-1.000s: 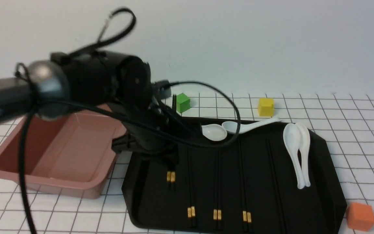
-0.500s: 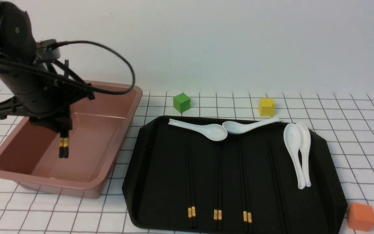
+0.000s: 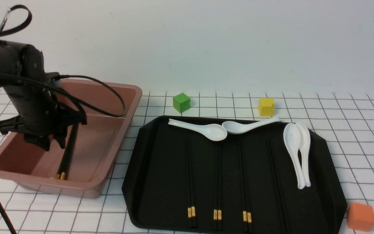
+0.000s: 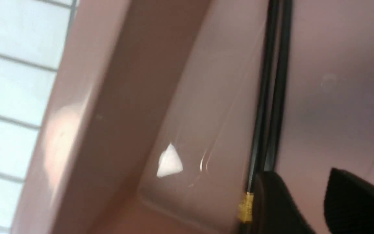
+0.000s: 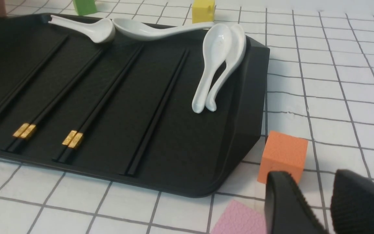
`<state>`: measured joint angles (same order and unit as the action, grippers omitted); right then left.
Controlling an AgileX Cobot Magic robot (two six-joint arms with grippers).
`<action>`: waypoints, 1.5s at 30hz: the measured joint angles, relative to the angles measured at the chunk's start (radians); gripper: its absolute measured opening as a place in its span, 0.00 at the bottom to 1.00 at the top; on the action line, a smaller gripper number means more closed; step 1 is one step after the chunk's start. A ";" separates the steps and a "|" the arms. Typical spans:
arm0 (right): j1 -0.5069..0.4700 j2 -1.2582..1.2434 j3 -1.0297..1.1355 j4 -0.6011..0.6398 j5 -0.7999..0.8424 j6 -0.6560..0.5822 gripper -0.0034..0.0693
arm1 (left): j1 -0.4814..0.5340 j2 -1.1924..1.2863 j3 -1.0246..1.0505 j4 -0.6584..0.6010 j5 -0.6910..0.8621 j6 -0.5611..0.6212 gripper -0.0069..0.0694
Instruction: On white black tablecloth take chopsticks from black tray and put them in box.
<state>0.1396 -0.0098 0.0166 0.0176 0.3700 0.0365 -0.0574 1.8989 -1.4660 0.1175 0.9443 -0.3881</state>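
- You're looking at a plain pale wall (image 3: pixel 239 42) filling everything behind the work area, faintly blue-grey, smooth and bare.
- Light lands on it soft and even from side to side.
- Down along its foot, you get a slightly paler, whiter band.

A black-gridded white tablecloth (image 3: pixel 352 130) carries a pinkish-brown box (image 3: pixel 86 187) at left and a black tray (image 3: pixel 161 182) just to its right. A green cube (image 3: pixel 181 102) and a yellow cube (image 3: pixel 266 106) sit beyond the tray's far edge, an orange cube (image 3: pixel 360 216) by its near right corner.
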 joint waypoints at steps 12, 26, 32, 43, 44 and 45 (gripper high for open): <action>0.000 0.000 0.000 0.000 0.000 0.000 0.38 | 0.000 -0.564 0.275 -0.086 -0.012 0.023 0.07; 0.000 0.000 0.000 0.000 0.000 -0.002 0.38 | 0.000 -1.293 1.047 -0.482 -0.546 0.236 0.07; 0.000 0.000 0.000 0.000 0.000 -0.002 0.38 | 0.000 -1.363 1.090 -0.497 -0.604 0.270 0.07; 0.000 0.000 0.000 0.000 0.000 -0.002 0.38 | 0.000 -1.367 1.092 -0.499 -0.612 0.273 0.07; 0.000 0.000 0.000 0.000 0.000 -0.002 0.38 | 0.000 -1.367 1.092 -0.499 -0.612 0.273 0.07; 0.000 0.000 0.000 0.000 0.000 -0.002 0.38 | 0.000 -1.367 1.092 -0.499 -0.612 0.273 0.07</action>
<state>0.1396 -0.0098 0.0166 0.0176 0.3700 0.0340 -0.0574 0.5315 -0.3744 -0.3818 0.3320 -0.1150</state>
